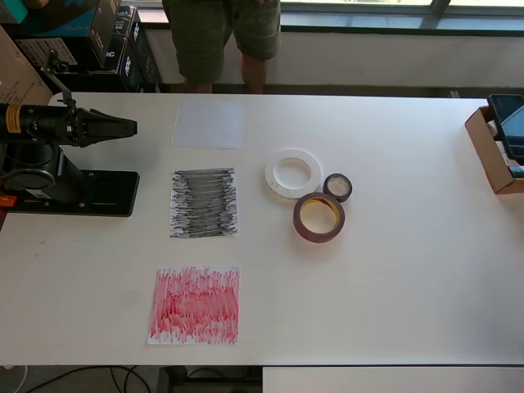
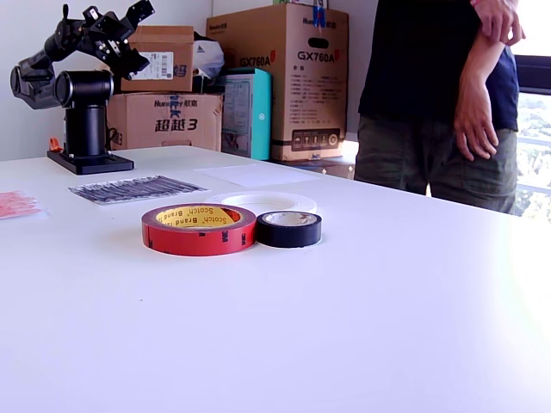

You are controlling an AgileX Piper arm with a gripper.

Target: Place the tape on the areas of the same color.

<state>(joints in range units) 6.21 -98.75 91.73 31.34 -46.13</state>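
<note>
Three tape rolls lie together mid-table. The white ring is farthest back in the exterior view. The dark red-brown ring with a yellowish core touches it. The small black roll sits beside both. To their left in the overhead view lie three sheets: a plain white sheet, a black-scribbled sheet and a red-scribbled sheet. My gripper hangs in the air far from the rolls, above the table's left end in the overhead view, holding nothing; its jaw gap does not show.
The arm's black base stands at the overhead view's left end. A person stands at the table's far edge. A cardboard box sits at the right edge. Stacked cartons stand behind the table.
</note>
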